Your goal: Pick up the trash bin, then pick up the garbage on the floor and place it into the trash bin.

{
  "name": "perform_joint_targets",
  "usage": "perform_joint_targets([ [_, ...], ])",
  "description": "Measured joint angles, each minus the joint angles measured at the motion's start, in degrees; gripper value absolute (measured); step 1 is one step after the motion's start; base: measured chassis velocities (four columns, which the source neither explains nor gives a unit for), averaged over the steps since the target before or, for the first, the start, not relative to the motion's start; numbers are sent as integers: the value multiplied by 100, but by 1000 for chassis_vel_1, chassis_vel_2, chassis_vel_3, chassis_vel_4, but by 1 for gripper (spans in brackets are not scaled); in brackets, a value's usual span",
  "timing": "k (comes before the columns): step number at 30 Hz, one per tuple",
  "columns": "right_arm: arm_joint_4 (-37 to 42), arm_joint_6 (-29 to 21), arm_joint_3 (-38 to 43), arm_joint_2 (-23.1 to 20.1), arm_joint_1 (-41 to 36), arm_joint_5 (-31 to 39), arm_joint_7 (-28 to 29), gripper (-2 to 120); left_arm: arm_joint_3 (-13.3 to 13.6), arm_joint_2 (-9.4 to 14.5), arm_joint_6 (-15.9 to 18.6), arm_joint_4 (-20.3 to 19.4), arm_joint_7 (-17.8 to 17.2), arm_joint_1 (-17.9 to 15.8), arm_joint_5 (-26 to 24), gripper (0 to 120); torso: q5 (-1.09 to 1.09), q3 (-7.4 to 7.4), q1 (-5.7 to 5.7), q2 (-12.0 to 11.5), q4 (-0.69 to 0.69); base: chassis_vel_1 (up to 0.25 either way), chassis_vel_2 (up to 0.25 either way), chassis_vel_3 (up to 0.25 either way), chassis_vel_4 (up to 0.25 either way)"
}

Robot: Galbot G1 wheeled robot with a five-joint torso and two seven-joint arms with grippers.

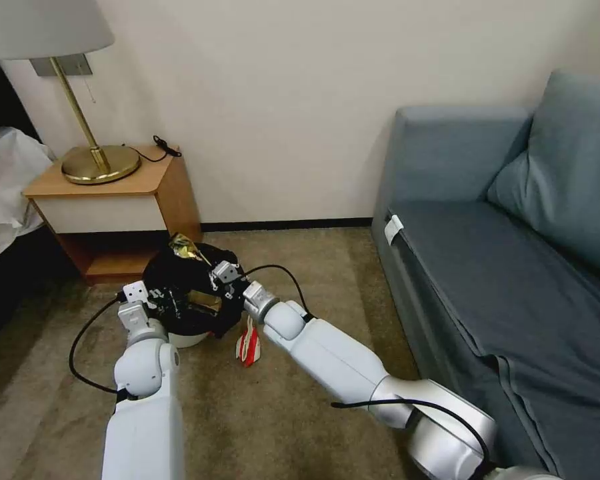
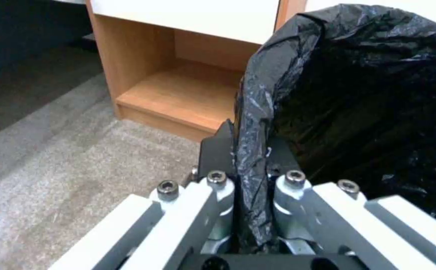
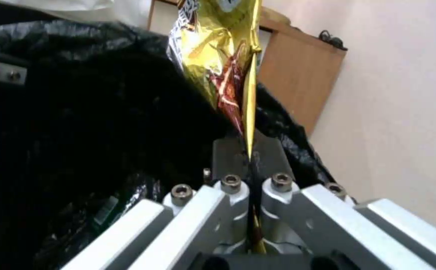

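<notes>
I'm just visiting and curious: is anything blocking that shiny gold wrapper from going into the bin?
Nothing visible does. The right gripper has its fingers shut on the gold wrapper, right over the trash bin, whose black bag mouth gapes open. The left gripper pinches the bag's rim at the side.

A plain cream wall [image 1: 280, 100] meets a brown-beige carpet [image 1: 260, 413] along a dark skirting strip [image 1: 287, 225]. At left stands a wooden bedside cabinet [image 1: 113, 207] with an open lower shelf, bearing a brass lamp [image 1: 90, 157] with a pale shade. White bedding [image 1: 3, 180] shows beside it. A grey-blue sofa [image 1: 507, 267] with a cushion [image 1: 567, 180] fills the right.
</notes>
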Motion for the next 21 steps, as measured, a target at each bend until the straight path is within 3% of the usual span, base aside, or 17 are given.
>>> perform_joint_targets([
  [5, 38, -59, -2, -1, 1, -45, 0, 11, -23, 0, 5, -8, -5, 8, -1, 4, 0, 0, 0, 0, 1, 0, 0, 0, 0],
  [8, 60, -68, -14, -2, -4, -69, 0, 27, -24, 1, 11, -19, -12, 10, -1, 4, 0, 0, 0, 0, 1, 0, 0, 0, 0],
  [11, 73, -74, -23, -2, -7, -78, -1, 32, -20, 2, 17, -30, -11, 10, -2, 4, 0, 0, 0, 0, 1, 0, 0, 0, 0],
  [16, 99, -92, -36, -2, 2, -83, -2, 55, -17, 2, 24, -34, -15, 7, -1, 4, 0, 0, 0, 0, 1, 0, 0, 0, 0],
  [21, 108, -105, -52, -2, 6, -87, -5, 70, -12, 2, 24, -35, -17, 6, -1, 4, 0, 0, 0, 0, 1, 0, 0, 0, 0],
])
